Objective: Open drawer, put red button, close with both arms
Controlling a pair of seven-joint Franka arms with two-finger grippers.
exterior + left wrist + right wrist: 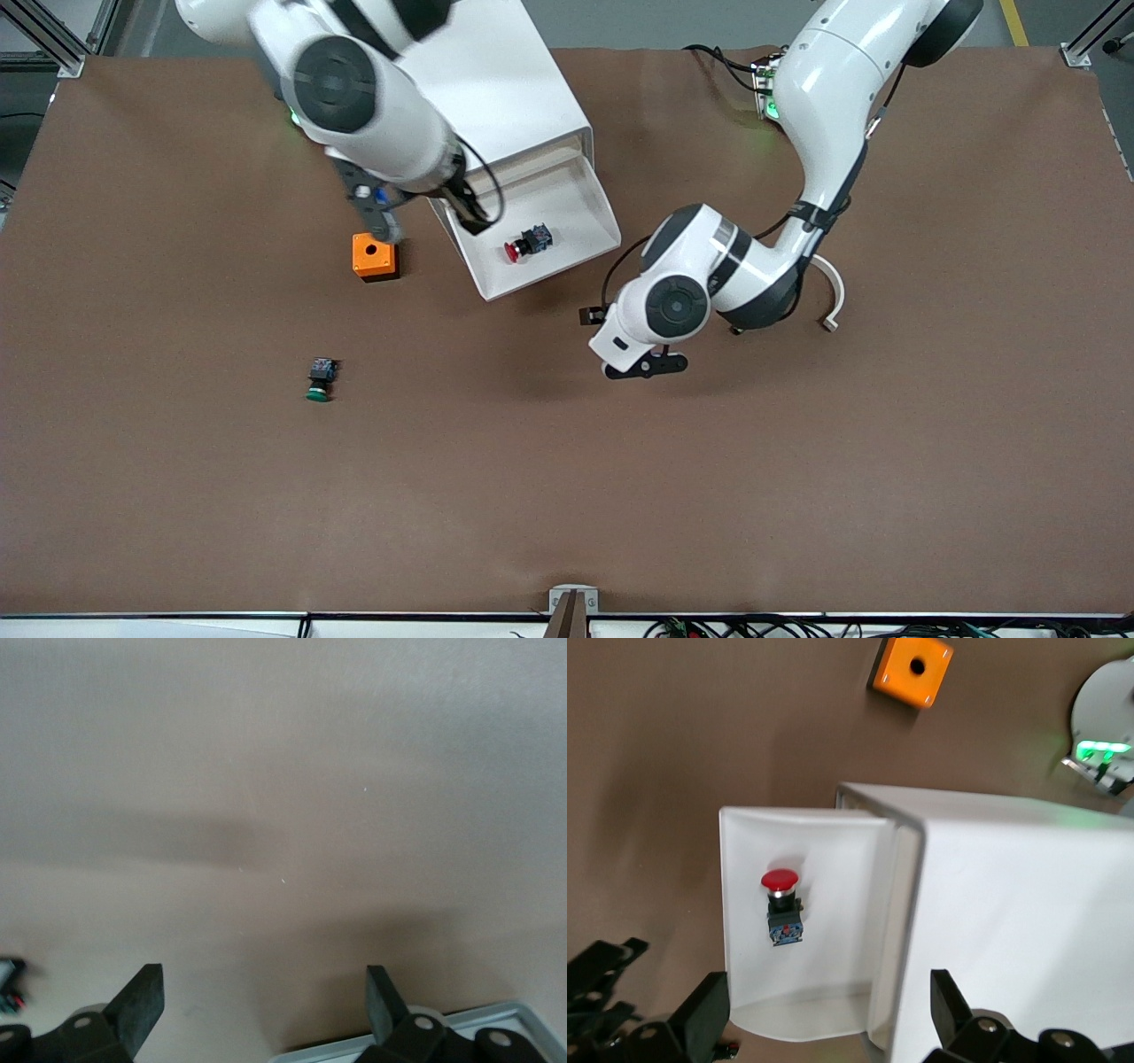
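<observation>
The red button (pixel 528 242) lies on its side in the open white drawer (pixel 496 285), and it also shows in the right wrist view (pixel 780 904). My right gripper (pixel 428 217) is open and empty, over the edge of the drawer and the white cabinet (pixel 505 97); in its wrist view (pixel 828 992) its jaws stand wide with the drawer (pixel 731 904) and the cabinet (pixel 1010 904) below. My left gripper (pixel 647 365) is open and empty, low over the bare table beside the drawer's front corner; in its wrist view (pixel 264 988) a drawer rim (pixel 496 1017) shows.
An orange box with a hole (pixel 374 257) stands on the table beside the drawer, toward the right arm's end, and also shows in the right wrist view (pixel 912 669). A green-capped button (pixel 320 379) lies nearer to the front camera. A white curved piece (pixel 833 297) lies by the left arm.
</observation>
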